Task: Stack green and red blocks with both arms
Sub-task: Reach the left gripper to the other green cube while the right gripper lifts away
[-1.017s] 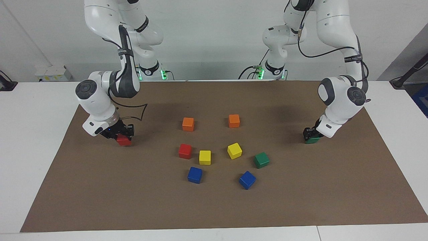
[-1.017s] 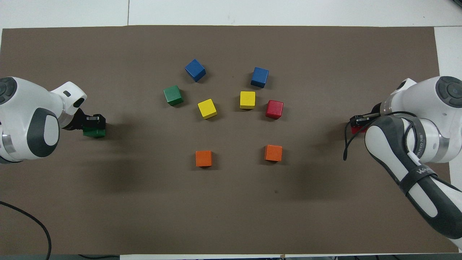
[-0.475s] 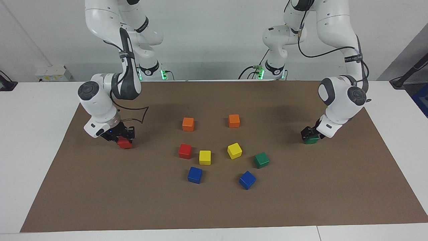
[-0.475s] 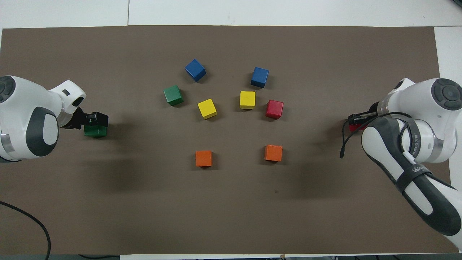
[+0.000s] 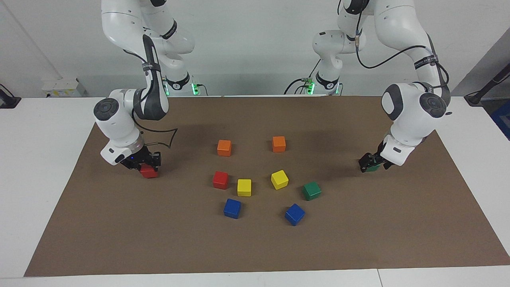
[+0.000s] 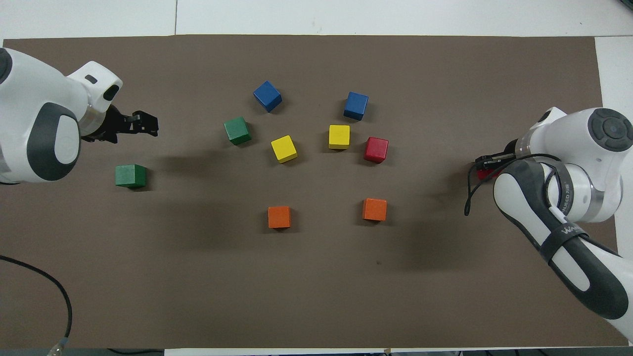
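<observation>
worktop (image 5: 59, 131) with brown mat (image 5: 255, 247). landmark: central block cluster. left pincer (image 5: 372, 162) released, raised beside the green block (image 6: 131, 176), which sits on the mat toward the left arm's end. right pincer (image 5: 144, 161) clenched on the red block (image 5: 148, 171) toward the right arm's end. second green block (image 5: 311, 190) and second red block (image 5: 220, 179) sit in the cluster.

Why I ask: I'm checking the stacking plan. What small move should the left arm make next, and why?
Probably move the open left end effector over the central green block: it holds nothing, and the other green block lies free on the mat.
</observation>
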Available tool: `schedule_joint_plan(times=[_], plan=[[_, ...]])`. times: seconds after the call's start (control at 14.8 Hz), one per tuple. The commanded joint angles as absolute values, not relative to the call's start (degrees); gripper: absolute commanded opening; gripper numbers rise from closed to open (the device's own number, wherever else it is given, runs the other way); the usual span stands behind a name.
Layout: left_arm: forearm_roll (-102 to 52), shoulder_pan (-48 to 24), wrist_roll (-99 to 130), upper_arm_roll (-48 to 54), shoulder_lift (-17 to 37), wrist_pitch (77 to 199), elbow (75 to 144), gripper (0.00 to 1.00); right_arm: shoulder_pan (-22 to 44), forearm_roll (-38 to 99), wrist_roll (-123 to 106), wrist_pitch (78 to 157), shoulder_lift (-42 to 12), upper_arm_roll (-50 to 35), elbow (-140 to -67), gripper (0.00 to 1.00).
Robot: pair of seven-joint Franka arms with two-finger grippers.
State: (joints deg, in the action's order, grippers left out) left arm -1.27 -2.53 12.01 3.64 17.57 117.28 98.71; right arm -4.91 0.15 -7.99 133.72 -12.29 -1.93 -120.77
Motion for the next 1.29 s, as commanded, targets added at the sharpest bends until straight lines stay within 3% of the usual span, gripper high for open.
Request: schedule_joint_plan(times=[0.0,0.2,0.41,0.47,0.54,0.61,0.68,0.75,0.95,1.08,1.22], plan=[[-1.06,-7.98,22.56,2.9,24.59,112.6,88.27,1.0,-5.36,0.18,-8.96,135.26,-12.22,-2.29,-121.38,0.0],[-1.05,-10.89,30.13,2.9,31.88,108.12,76.94,1.0,-5.36,0.18,-8.88,135.44,-12.57,-2.37,-121.38,0.0],[-0.36,-15.28,37.77,2.72,35.15,109.41,74.0,1.0,-5.45,0.18,-8.88,135.44,-12.74,-2.37,-121.38,0.0],[0.08,-16.16,38.23,2.72,34.98,110.38,74.61,1.0,-5.36,0.26,-8.62,135.44,-12.66,-2.37,-121.38,0.12],[0.26,-16.35,38.49,2.72,34.72,111.09,75.75,1.0,-5.36,0.18,-8.09,135.44,-12.66,-2.37,-121.38,0.45],[0.26,-17.04,38.84,2.72,34.63,112.57,76.89,1.0,-5.45,0.18,-7.56,135.44,-12.74,-2.37,-121.38,0.7],[0.61,-17.66,39.63,2.72,34.54,114.41,78.04,1.0,-5.36,0.26,-7.04,135.44,-12.66,-2.37,-121.38,0.88],[1.75,-18.28,39.64,2.72,34.37,115.83,78.83,1.0,-5.54,0.26,-6.77,135.35,-12.66,-2.37,-121.38,0.97],[3.07,-18.81,39.46,2.72,33.32,118.55,83.12,1.0,-5.63,0.61,-6.68,134.48,-12.92,-2.46,-120.07,1.0],[5.27,-18.9,39.2,2.9,31.12,122.76,89.53,1.0,-4.75,0.97,-5.46,132.55,-12.92,-2.55,-116.57,1.0],[5.27,-19.51,39.46,2.9,29.8,125.06,93.06,1.0,-2.65,0.88,-2.74,124.24,-13.01,-2.64,-109.03,1.0]])
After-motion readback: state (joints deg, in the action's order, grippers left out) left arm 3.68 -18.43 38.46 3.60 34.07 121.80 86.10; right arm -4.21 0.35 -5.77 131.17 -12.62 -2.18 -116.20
